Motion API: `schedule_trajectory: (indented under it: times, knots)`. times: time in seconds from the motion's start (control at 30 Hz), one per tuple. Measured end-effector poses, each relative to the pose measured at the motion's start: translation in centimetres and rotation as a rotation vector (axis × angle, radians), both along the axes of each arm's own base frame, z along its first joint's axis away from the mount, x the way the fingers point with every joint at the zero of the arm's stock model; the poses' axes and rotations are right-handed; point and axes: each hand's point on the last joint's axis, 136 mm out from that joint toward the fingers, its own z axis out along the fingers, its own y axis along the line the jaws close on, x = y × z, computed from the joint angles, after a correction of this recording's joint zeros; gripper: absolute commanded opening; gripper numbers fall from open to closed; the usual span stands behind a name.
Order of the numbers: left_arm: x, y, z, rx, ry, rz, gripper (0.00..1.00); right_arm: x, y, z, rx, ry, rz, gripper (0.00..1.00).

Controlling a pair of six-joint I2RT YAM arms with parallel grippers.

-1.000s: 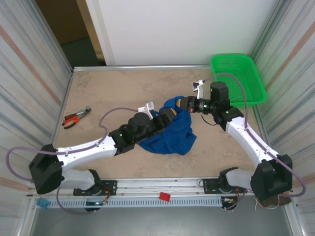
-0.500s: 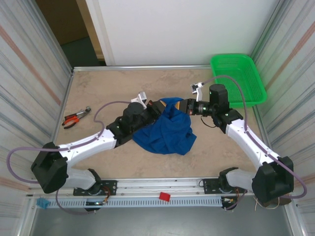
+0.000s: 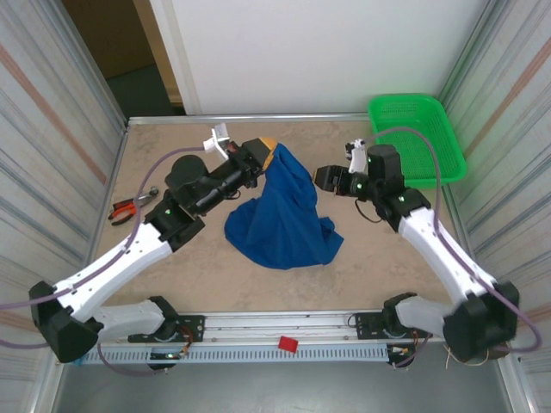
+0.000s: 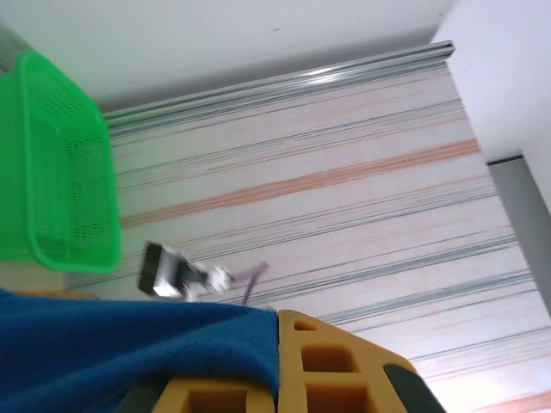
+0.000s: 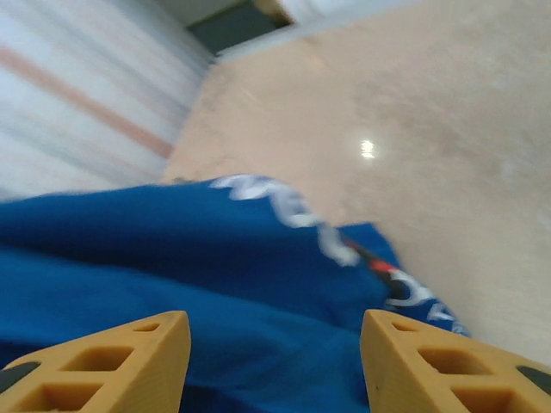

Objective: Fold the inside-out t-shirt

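Lifts the inside-out t-shirt (image 3: 284, 215) by one pinched fold in the left gripper (image 3: 269, 153), with the right gripper (image 3: 320, 177) gaping beside it.
On the left: clamps tight on a bunched fold at the cloth's far top, raised above the table (image 3: 172, 155); drapes from there in a long cone, down and toward the near side, onto a heap at mid-table. On the right: shows yellow fingers (image 5: 129, 361) spread and gripping nothing, just right of the hanging edge, facing white lettering. Probably calls for a fresh grasp from the right arm, reaching left across the drape's long axis.
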Motion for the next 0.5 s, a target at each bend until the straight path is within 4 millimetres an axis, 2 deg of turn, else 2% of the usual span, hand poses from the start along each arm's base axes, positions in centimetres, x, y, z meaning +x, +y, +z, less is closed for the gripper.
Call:
schedule_trajectory:
  times: [0.03,0.1,0.17,0.23,0.3,0.4,0.47,0.5]
  knots:
    - [-0.1,0.1,0.2,-0.006,0.001,-0.001,0.0,-1.5,0.7,1.8,0.01,-0.059,0.022,0.41]
    - [0.0,-0.1,-0.2,-0.006,0.014,-0.002,0.0,-3.9,1.5,4.5,0.028,-0.15,0.06,0.44]
    - [0.3,-0.4,-1.0,0.005,0.036,-0.004,0.0,-4.9,2.0,6.2,0.027,-0.21,0.078,0.56]
    - [0.6,-0.7,-1.8,0.019,0.059,-0.005,0.0,-5.1,2.8,6.9,0.011,-0.245,0.101,0.63]
    - [0.8,-1.0,-2.3,0.028,0.07,-0.007,0.0,-4.8,3.8,6.7,-0.015,-0.255,0.123,0.66]
    - [0.8,-1.3,-2.6,0.031,0.078,-0.014,0.0,-4.0,5.1,4.7,-0.062,-0.224,0.15,0.66]
    - [0.6,-1.6,-2.7,0.033,0.079,-0.022,0.0,-3.5,5.7,3.4,-0.087,-0.199,0.159,0.6]
    - [0.5,-1.7,-2.8,0.034,0.08,-0.026,0.0,-3.2,5.9,2.8,-0.099,-0.191,0.159,0.54]
